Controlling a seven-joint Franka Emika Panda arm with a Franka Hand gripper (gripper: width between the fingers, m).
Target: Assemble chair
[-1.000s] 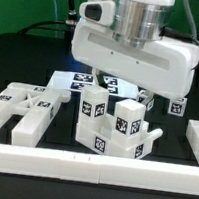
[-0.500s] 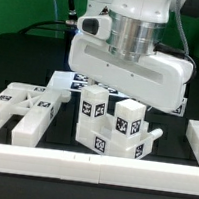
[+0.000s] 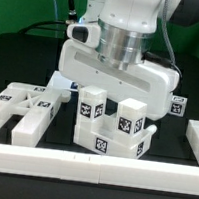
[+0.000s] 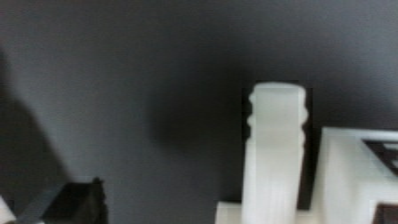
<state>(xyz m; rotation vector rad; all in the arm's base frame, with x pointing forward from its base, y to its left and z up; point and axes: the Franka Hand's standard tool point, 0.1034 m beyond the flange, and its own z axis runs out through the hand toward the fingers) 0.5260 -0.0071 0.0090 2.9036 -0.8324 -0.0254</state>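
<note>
Hovering with white-bodied two-finger gripper (image 3: 112, 93) low over glossy white blocky plastic chair assembly (image 3: 109, 129) at mid-table, near its 2 tagged uprights; fingers spread, not pinching. Shows loose white leg bars (image 3: 20, 113) toward exterior view's left, behind long white border rail (image 3: 89, 167).

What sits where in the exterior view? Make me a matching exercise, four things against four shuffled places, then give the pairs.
Things:
1. loose bars
2. block assembly
3. long rail
4. small tagged piece

Places:
A. across the front
B. further back, on the exterior view's right
C. on the exterior view's left
D. centre

Pairs: 1-C, 2-D, 3-A, 4-B
</note>
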